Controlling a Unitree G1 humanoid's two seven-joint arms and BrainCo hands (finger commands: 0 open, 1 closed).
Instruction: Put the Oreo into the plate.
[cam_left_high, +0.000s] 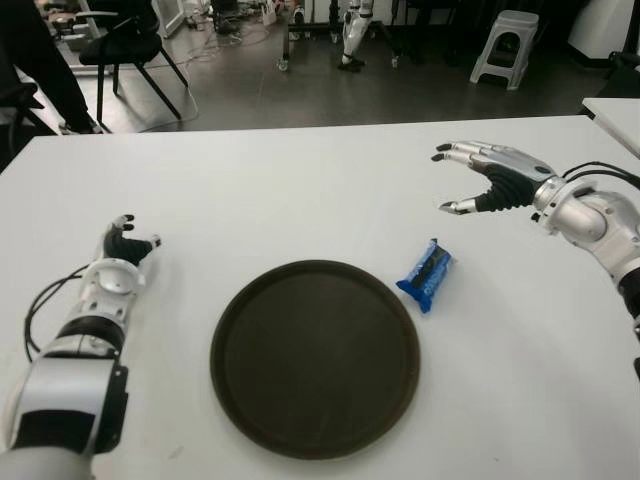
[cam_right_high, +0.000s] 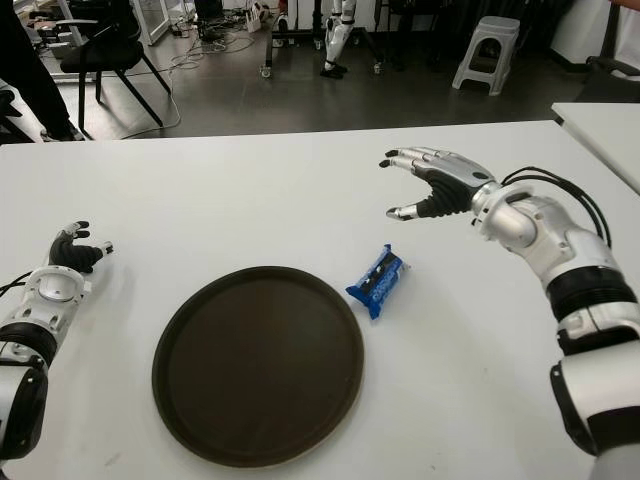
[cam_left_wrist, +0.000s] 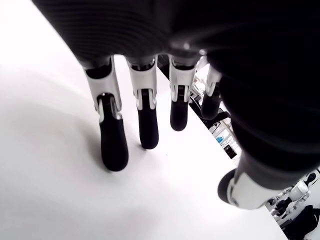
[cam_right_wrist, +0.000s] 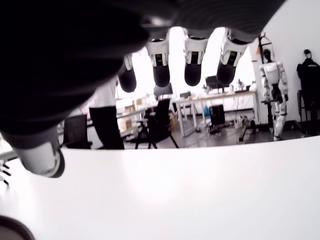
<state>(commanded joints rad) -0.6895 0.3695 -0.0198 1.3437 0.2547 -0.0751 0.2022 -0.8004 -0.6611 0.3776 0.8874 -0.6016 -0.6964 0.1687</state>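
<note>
- The Oreo (cam_left_high: 427, 274), in its blue wrapper, lies on the table (cam_left_high: 300, 190) just beside the plate's right rim, apparently not touching it.
- The plate (cam_left_high: 315, 356) holds nothing, so we judge the whole task is left: grasp, carry, release.
- Our right hand (cam_left_high: 484, 178) hovers beyond the Oreo and to its right, fingers spread, holding nothing.
- Our left hand (cam_left_high: 122, 250) shows left of the plate, fingers relaxed and empty.
- The table is plain white; behind it we see a grey floor, a chair (cam_left_high: 125, 50) and a stool (cam_left_high: 505, 45).
</note>
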